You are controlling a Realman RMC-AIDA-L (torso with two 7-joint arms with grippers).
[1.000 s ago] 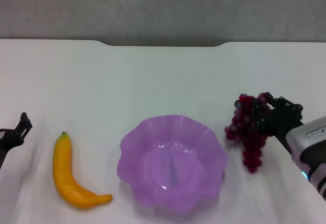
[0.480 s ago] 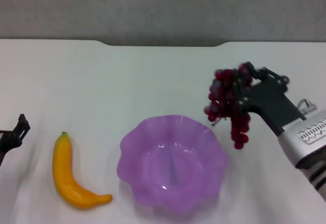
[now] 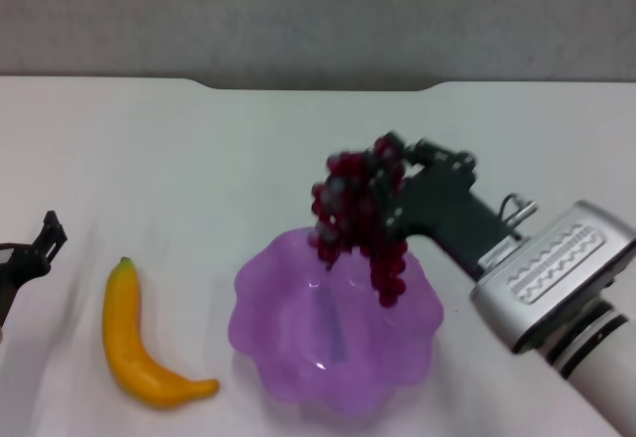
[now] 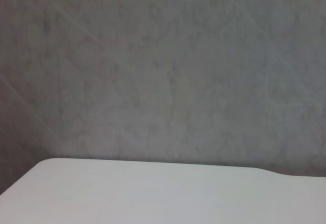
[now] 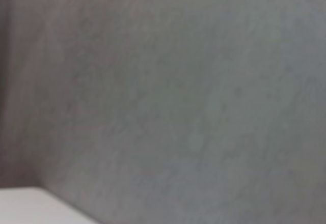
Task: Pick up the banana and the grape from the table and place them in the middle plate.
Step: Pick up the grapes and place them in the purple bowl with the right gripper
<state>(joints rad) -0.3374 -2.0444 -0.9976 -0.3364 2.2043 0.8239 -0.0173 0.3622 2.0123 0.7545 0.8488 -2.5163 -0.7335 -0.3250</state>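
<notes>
From the head camera I see my right gripper (image 3: pixel 390 191) clamped on the top of the grapes (image 3: pixel 356 217), though the fruit hides its fingertips; the bunch hangs long-axis down in the middle of the frame, over the far rim of the purple plate (image 3: pixel 260 330). At the lower left the banana (image 3: pixel 135 341) lies on the white table (image 3: pixel 179 159), stem toward the top and curving to the lower right. My left gripper (image 3: pixel 38 246) is cut off at the left edge, and I cannot tell its state.
</notes>
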